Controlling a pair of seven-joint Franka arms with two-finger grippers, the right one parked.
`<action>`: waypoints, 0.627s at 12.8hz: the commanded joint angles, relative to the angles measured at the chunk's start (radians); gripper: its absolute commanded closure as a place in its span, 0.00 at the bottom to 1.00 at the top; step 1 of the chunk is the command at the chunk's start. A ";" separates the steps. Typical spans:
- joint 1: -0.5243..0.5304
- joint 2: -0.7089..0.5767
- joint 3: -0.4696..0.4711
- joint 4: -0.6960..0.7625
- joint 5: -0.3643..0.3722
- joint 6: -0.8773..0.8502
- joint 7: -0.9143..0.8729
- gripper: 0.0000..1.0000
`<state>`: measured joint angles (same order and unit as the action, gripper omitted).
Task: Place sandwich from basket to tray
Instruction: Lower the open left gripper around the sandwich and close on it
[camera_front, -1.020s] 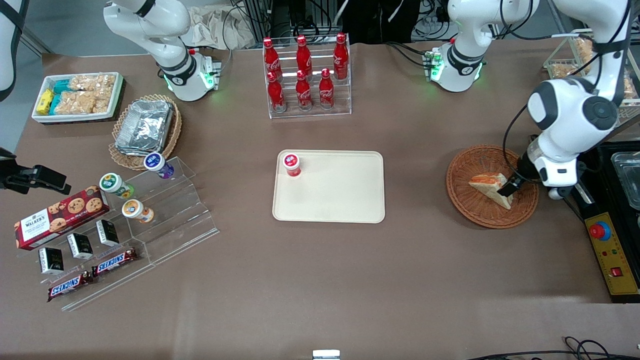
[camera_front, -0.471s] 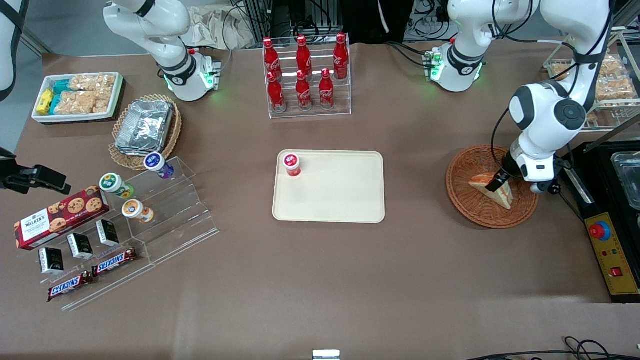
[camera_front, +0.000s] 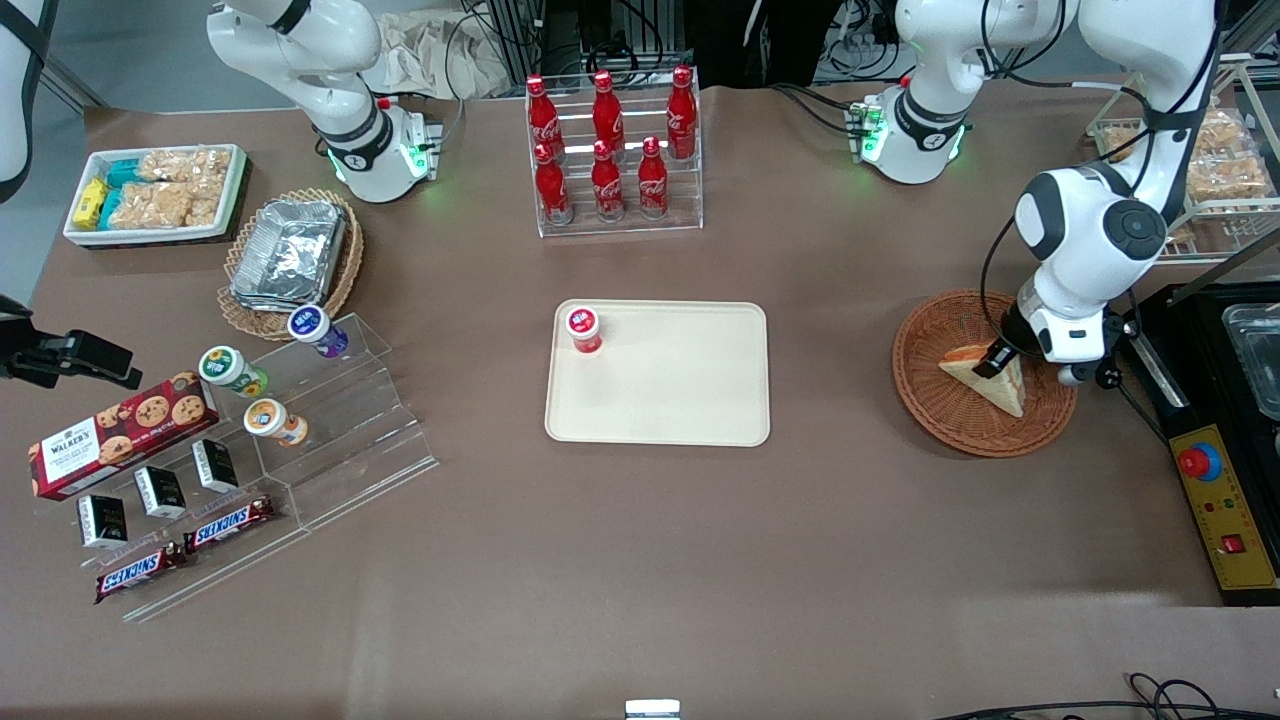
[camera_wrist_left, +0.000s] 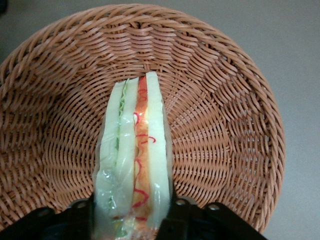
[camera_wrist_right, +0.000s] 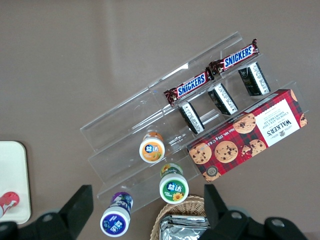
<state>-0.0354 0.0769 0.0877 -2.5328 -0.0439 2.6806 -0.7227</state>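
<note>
Basket: gripper closing on sandwich

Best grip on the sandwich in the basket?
Across the two bread faces, from above: the sandwich stands on edge in the basket, its flat faces out sideways. The pincer already straddles one end, one finger at each face.

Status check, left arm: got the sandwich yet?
Gripper fingers closing on sandwich, in basket. Tray holds one small red-capped bottle near corner.

Basket rough woven wicker; sandwich wrap glossy, probably plastic film.
</note>
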 joint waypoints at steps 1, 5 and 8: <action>0.003 0.004 -0.003 -0.003 -0.011 0.022 -0.006 1.00; 0.002 -0.093 -0.005 0.035 0.005 -0.081 0.034 1.00; 0.005 -0.190 0.000 0.202 0.009 -0.448 0.173 1.00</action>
<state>-0.0360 -0.0356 0.0867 -2.4165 -0.0417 2.4183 -0.6295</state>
